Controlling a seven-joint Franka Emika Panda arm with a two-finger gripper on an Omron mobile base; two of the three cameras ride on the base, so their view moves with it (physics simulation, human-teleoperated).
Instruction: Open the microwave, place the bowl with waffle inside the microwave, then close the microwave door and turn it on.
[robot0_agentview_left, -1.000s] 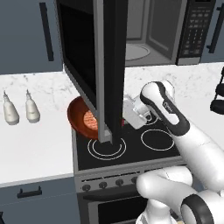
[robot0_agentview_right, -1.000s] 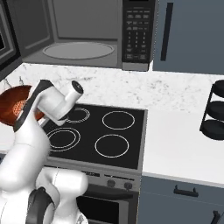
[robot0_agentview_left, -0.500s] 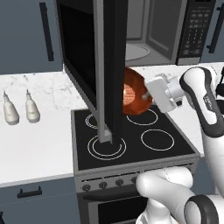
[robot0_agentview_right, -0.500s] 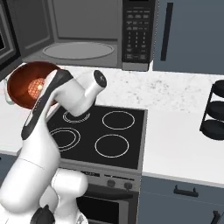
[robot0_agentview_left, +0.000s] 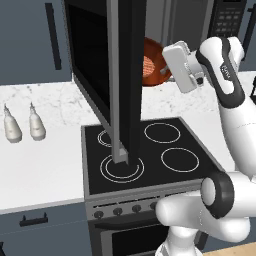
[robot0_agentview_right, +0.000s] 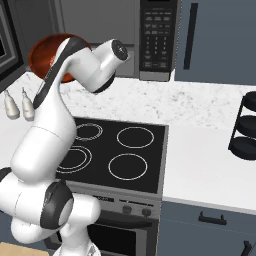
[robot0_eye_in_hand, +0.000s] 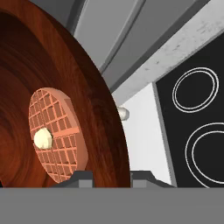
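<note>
The microwave (robot0_agentview_left: 226, 19) hangs above the counter, its grey cavity (robot0_agentview_right: 95, 20) exposed. The microwave door (robot0_agentview_left: 95, 75) is swung wide open toward me, its edge running down over the stove. My gripper (robot0_agentview_left: 166, 70) is shut on the rim of the reddish-brown bowl (robot0_agentview_left: 152, 60), held high and tipped on edge in front of the cavity. The waffle (robot0_agentview_left: 149, 66) rests inside it. In the hand view the bowl (robot0_eye_in_hand: 52, 87) looms at left, and the gridded waffle (robot0_eye_in_hand: 59, 131) carries a pale dollop. The rim sits in my gripper (robot0_eye_in_hand: 111, 178). The bowl (robot0_agentview_right: 46, 54) peeks from behind my arm.
A black stove (robot0_agentview_left: 145, 150) with ring burners lies below my arm. Two pale bottles (robot0_agentview_left: 22, 125) stand on the marble counter at left. A black tiered rack (robot0_agentview_right: 245, 125) stands on the counter at right. Grey-blue cabinets with bar handles (robot0_agentview_right: 189, 35) flank the microwave.
My arm has lifted the bowl from low beside the stove, up and to the right past the open door, to the level of the microwave cavity. The bowl has tipped more steeply.
</note>
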